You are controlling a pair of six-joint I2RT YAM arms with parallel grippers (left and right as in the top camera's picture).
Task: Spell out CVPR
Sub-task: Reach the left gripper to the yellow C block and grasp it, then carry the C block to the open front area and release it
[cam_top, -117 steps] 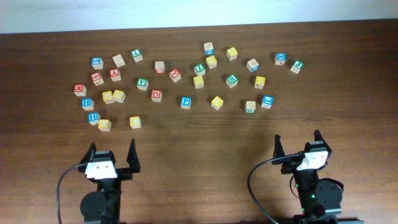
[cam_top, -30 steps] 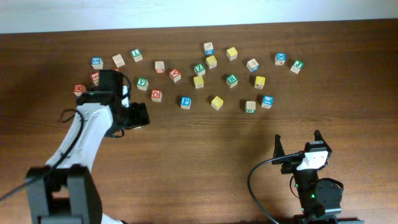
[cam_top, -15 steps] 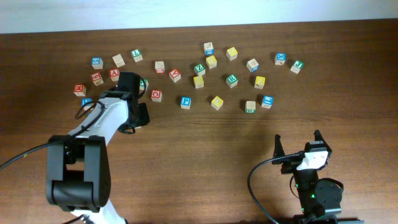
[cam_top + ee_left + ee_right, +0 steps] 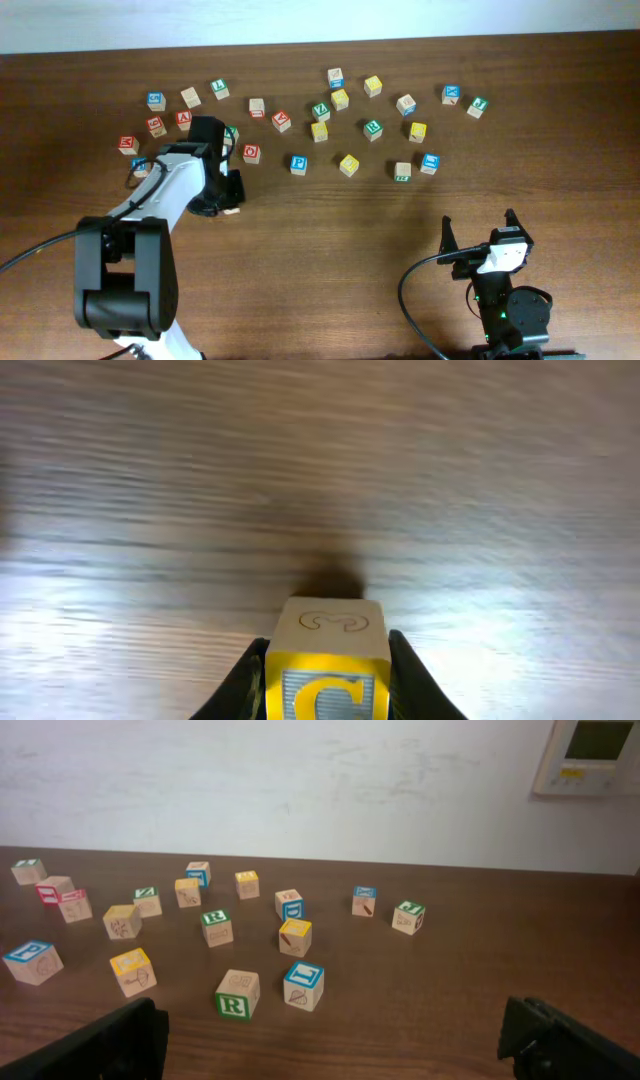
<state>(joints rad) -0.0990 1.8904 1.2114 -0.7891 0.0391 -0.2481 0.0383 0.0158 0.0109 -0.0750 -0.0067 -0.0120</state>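
In the left wrist view a yellow C block (image 4: 328, 682) sits upright between my left gripper's (image 4: 328, 660) black fingers, which press on both its sides, just above the wood. From overhead, that left gripper (image 4: 227, 194) is at the left of the table, below the scattered blocks, and only a pale corner of the C block (image 4: 232, 209) shows. A blue P block (image 4: 298, 163), a green V block (image 4: 321, 110) and a green R block (image 4: 402, 172) lie among the letter blocks. My right gripper (image 4: 480, 232) rests open and holds nothing at the front right.
Several letter blocks are scattered across the far half of the table (image 4: 330, 250). In the right wrist view the R block (image 4: 237, 994) and a blue block (image 4: 303, 986) lie nearest. A white wall (image 4: 300, 780) rises behind the table's far edge.
My left gripper's jaws have closed onto the yellow C block, and the left arm has moved down and toward the far side. The right arm has not moved.
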